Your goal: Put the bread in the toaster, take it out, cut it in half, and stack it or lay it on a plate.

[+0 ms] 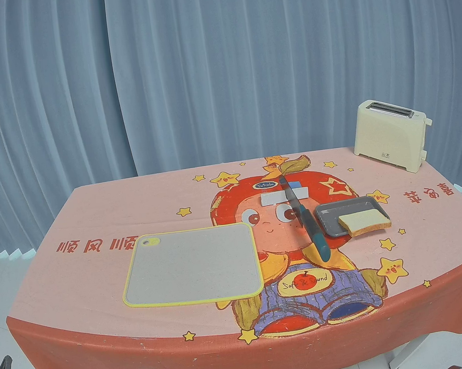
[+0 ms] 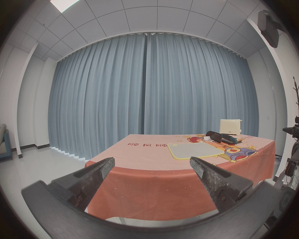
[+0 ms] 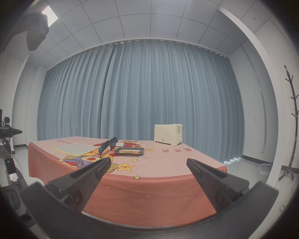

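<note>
While both arms sit low, short of the desk's point(image 1: 107, 219) near edge, you have the left gripper point(image 2: 152, 160) and the right gripper point(image 3: 149, 161) spread wide. Your bread point(image 1: 364, 222) lies on the dark plate point(image 1: 329, 217), right of centre. The knife point(image 1: 308, 223) is just left of the plate, the cutting board point(image 1: 194, 265) farther left, and the toaster point(image 1: 391, 135) stands well behind at the far right corner.
</note>
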Robot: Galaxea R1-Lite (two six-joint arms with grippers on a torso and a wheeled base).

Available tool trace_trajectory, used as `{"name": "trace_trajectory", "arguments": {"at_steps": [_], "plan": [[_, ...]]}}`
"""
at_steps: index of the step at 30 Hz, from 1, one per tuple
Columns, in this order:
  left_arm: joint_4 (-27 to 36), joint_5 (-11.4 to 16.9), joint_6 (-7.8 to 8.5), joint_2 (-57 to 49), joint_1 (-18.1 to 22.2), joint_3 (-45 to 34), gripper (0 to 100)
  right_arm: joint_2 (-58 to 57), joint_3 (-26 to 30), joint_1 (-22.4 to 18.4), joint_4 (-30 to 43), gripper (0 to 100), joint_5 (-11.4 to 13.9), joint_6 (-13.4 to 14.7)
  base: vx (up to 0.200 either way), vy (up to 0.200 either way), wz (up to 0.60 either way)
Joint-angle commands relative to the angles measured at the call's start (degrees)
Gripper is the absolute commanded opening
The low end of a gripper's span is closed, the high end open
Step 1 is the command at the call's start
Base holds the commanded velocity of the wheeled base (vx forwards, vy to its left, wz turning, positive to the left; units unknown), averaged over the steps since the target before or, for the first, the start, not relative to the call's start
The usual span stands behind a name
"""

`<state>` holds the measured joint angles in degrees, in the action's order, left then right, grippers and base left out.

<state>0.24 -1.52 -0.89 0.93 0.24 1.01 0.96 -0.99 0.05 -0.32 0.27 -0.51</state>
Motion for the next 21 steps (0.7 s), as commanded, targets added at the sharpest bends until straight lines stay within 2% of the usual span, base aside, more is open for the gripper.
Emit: {"name": "trace_trajectory", "arguments": {"at_steps": [1,14,21], "plan": [[0.0,0.0,0.01,-0.9,0.0,-1.0,100,-1.0,1.0,0.0,0.0,100,-0.1,0.1,0.000,0.000,0.00],[0.0,0.0,-0.08,-0.9,0.0,-1.0,100,-1.0,1.0,0.0,0.0,100,0.4,-1.1,0.000,0.000,0.00],[0.0,0.0,-0.08,-0.9,0.0,-1.0,100,-1.0,1.0,0.0,0.0,100,-0.4,-0.7,0.000,0.000,0.00]]}}
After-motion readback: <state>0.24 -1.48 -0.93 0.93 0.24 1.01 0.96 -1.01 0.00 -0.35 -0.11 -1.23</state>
